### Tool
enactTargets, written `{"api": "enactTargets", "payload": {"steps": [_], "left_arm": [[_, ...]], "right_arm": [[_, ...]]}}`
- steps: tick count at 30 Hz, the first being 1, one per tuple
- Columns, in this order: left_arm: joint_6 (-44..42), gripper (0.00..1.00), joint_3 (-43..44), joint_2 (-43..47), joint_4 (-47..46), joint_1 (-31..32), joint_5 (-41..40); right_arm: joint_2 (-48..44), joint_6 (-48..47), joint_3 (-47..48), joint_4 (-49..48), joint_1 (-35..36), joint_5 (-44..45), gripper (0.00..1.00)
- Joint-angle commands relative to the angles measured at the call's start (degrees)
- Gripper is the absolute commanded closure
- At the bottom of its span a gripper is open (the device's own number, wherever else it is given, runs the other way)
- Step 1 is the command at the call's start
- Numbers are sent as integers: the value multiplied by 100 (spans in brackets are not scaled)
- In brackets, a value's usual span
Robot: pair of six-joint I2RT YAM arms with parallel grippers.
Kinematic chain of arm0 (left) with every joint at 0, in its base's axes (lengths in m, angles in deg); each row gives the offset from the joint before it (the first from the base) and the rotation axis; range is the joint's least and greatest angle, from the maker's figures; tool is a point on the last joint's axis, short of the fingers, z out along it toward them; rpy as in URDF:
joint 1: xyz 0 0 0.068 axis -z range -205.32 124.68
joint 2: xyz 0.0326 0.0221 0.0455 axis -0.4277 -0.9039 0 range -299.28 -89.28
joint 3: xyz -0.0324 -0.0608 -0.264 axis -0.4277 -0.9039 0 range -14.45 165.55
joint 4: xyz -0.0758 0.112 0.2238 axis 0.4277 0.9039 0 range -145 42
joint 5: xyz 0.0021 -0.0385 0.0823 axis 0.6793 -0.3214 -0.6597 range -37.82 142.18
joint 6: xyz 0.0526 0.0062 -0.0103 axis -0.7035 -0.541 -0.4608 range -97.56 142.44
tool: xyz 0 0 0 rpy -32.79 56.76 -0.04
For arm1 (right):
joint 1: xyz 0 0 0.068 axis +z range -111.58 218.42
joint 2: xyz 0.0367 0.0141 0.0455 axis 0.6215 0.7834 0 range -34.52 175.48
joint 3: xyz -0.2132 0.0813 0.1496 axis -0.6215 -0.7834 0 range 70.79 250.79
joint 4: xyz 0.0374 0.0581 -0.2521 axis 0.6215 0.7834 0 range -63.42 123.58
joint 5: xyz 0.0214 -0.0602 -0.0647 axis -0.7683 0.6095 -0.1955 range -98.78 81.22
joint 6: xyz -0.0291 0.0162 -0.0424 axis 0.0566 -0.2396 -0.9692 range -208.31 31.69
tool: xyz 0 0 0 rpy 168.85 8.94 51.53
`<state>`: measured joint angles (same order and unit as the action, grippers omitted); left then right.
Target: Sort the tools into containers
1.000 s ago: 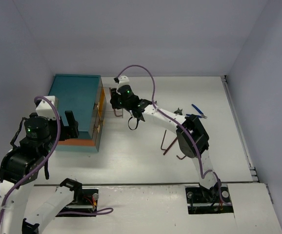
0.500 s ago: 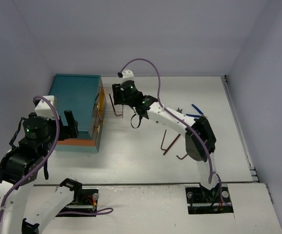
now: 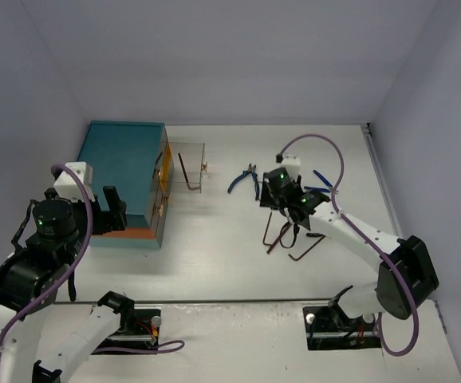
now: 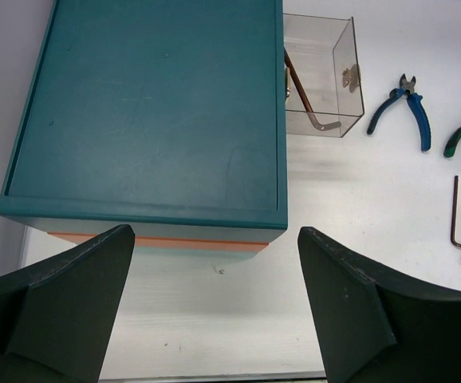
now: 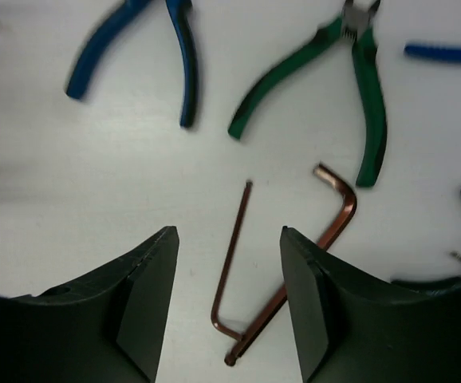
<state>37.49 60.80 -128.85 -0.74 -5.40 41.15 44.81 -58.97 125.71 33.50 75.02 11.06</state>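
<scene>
Holding nothing: right claw (image 5: 226, 235) parted above two coppery hex keys (image 5: 338, 215) on the bench (image 4: 214, 319), left claw (image 4: 214, 233) parted near teal chest (image 4: 151, 104).

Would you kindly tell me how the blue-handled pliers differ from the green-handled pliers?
The blue-handled pliers have blue grips, the green-handled pliers green ones. The blue pair lies nearer the open drawer; the green pair nearer the hex keys. Both rest flat, handles spread.
</scene>
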Motion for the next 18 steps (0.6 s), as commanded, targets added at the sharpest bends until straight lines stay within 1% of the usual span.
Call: {"api": "enactTargets", "payload": {"steps": [1, 6, 11, 18], "left_arm": [[-52, 19, 5, -51, -135, 113, -35], [15, 19, -63, -32, -135, 126, 91], [7, 19, -84, -7, -135, 139, 74], [24, 19, -97, 18, -135, 161, 81]], "right_arm": [[-9, 824, -691, 126, 47, -479, 51], [96, 1328, -1104, 126, 95, -628, 55], [506, 1253, -840, 119, 228, -627, 61], [1188, 1372, -471, 139, 286, -577, 63]]}}
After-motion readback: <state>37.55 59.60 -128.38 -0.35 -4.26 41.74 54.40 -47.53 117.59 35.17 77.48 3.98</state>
